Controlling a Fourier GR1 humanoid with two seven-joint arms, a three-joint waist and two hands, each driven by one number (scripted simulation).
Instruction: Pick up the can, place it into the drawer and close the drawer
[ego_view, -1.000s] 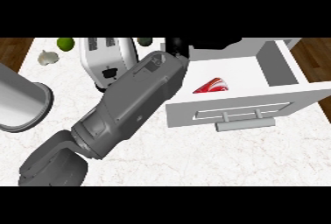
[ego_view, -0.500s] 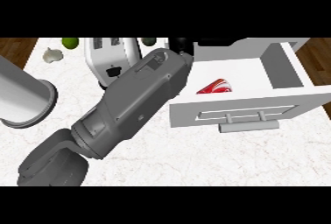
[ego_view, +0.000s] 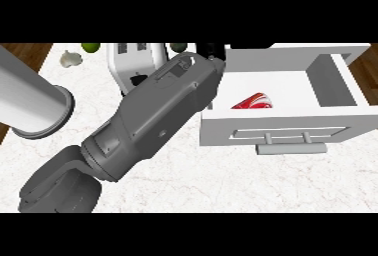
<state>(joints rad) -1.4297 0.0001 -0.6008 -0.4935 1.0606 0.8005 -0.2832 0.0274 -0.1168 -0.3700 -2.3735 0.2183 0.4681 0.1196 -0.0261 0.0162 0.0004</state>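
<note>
The red and white can (ego_view: 255, 101) lies on its side inside the open white drawer (ego_view: 336, 87), close to its front wall. The drawer's front panel with a bar handle (ego_view: 288, 136) faces me. My left forearm runs from the lower left up to the drawer's back left corner. Only a bit of the black left hand (ego_view: 212, 50) shows past the wrist at the top, so its fingers cannot be made out. The hand is apart from the can. My right hand is nowhere in view.
A white toaster (ego_view: 133, 62) stands behind the forearm. A tall grey cylinder (ego_view: 29, 102) stands at the left edge. A garlic bulb (ego_view: 70, 59) and a lime (ego_view: 90, 47) lie at the back left. The marble counter (ego_view: 221, 185) stretches in front.
Almost nothing differs. The forearm's tip sits slightly farther toward the back, and the whole view has slid a little right. The can still lies in the drawer.
</note>
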